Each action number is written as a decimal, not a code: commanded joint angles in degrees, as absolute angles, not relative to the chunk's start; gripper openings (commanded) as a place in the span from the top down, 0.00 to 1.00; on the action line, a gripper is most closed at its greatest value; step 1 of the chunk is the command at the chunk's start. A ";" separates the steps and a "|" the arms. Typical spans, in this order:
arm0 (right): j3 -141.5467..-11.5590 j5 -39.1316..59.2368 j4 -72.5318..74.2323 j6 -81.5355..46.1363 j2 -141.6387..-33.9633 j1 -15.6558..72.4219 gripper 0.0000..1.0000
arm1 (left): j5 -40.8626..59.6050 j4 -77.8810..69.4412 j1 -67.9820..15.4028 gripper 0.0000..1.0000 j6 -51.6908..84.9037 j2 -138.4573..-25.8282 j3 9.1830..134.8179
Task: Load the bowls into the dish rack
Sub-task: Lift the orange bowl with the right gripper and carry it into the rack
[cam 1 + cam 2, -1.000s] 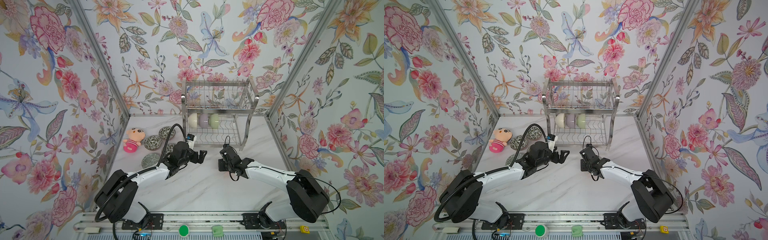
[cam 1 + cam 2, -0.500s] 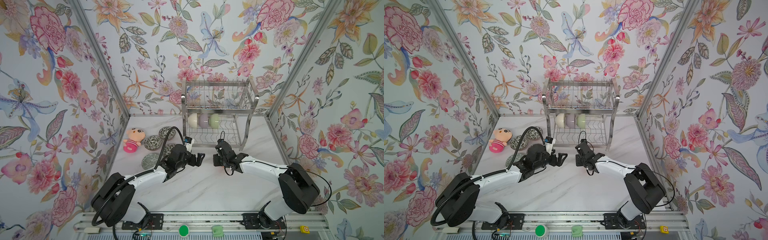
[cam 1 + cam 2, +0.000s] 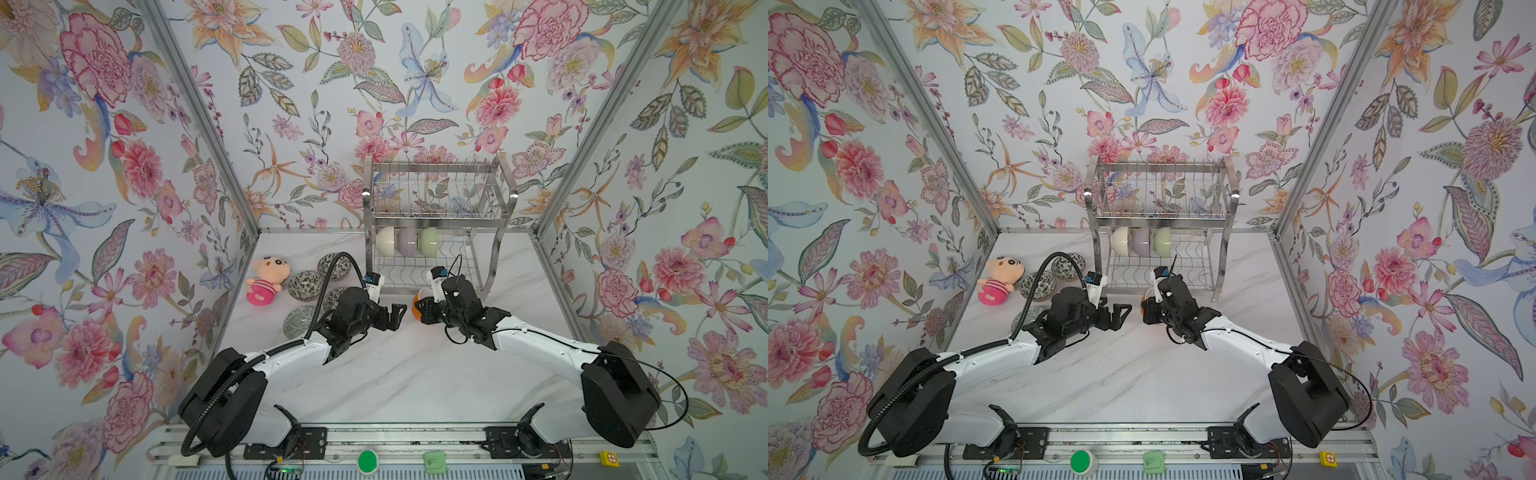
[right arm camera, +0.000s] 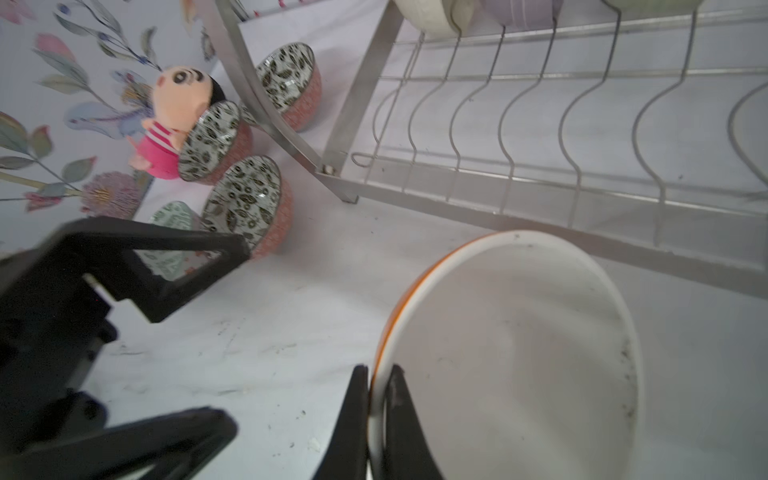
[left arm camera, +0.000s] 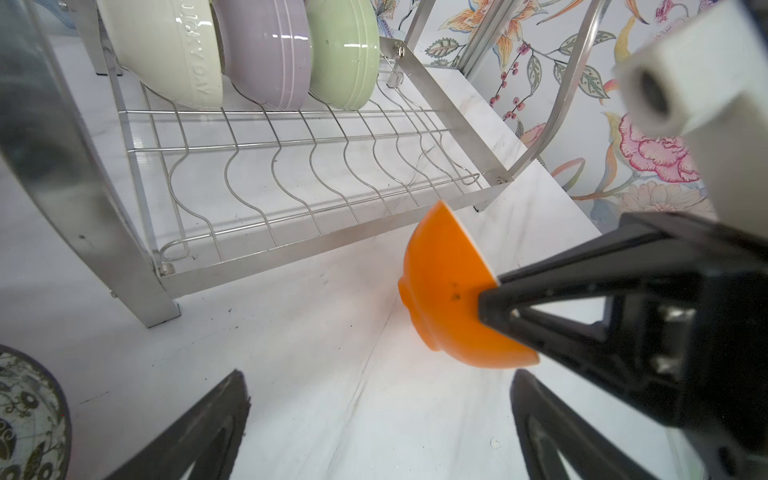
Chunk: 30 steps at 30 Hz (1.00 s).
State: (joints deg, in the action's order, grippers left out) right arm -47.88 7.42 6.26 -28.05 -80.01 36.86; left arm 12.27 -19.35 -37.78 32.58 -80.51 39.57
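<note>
right gripper [image 4: 379, 370] is pinching the rim of the orange bowl [image 5: 444, 291] | bowl is leaning sideways just in front of the dish rack [image 5: 291, 249] (it is white inside) | left gripper [image 3: 395, 318] is hovering nearby, jaws wide open

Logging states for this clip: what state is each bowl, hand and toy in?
cream bowl: on edge, lower tier of dish rack.
lilac bowl: same.
pale green bowl: same.
orange-and-white bowl: tilted, rim pinched by right hand.
right hand: shut on that bowl.
left hand: open, empty.
four patterned bowls: upright on table.
plush doll: on table, untouched.
</note>
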 commanded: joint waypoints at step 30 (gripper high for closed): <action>-51.68 17.69 70.73 -50.45 -105.38 15.91 1.00 | 12.34 -14.96 -39.50 0.01 29.80 -89.06 55.74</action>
State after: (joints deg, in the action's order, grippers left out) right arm -50.00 18.46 61.60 -48.12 -104.07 16.78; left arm 13.10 -16.21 -39.03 31.27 -87.83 53.39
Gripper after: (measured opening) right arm 0.081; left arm 0.994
